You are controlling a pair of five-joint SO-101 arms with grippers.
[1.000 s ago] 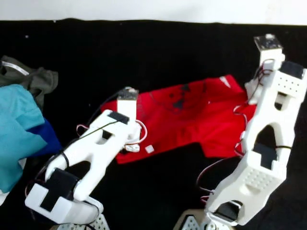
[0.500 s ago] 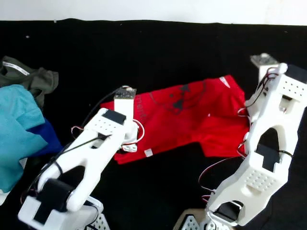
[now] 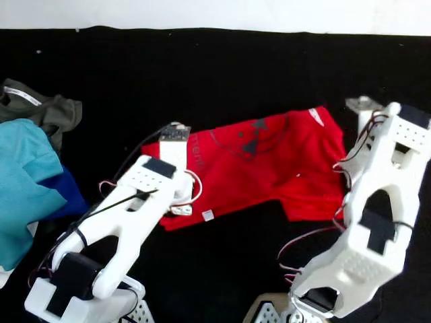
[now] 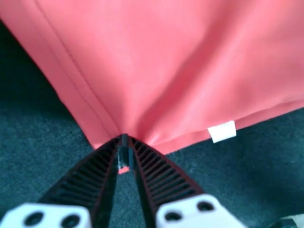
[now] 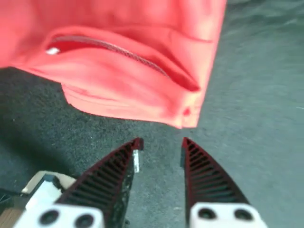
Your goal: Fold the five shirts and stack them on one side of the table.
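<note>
A red shirt [image 3: 262,165] lies spread across the middle of the black table, with a dark print near its top. My left gripper [image 4: 124,152] is shut on the hem at the shirt's near-left corner, and the cloth [image 4: 180,61] puckers toward the closed tips. A small white tag [image 4: 222,131] sticks out of the hem beside it. In the high view this gripper [image 3: 176,205] sits at that corner. My right gripper [image 5: 160,145] stands open over bare table, just off the folded edge of the red shirt [image 5: 123,71], holding nothing.
A pile of other shirts lies at the table's left edge: a teal one [image 3: 23,182] on top, an olive one [image 3: 47,108] behind it and a blue one [image 3: 67,195] underneath. The right arm [image 3: 377,202] stands tall beside the shirt's right edge.
The right arm has drawn back toward the front, and the shirt's right edge now lies free of it. The left arm has barely shifted while keeping hold of the hem corner.
</note>
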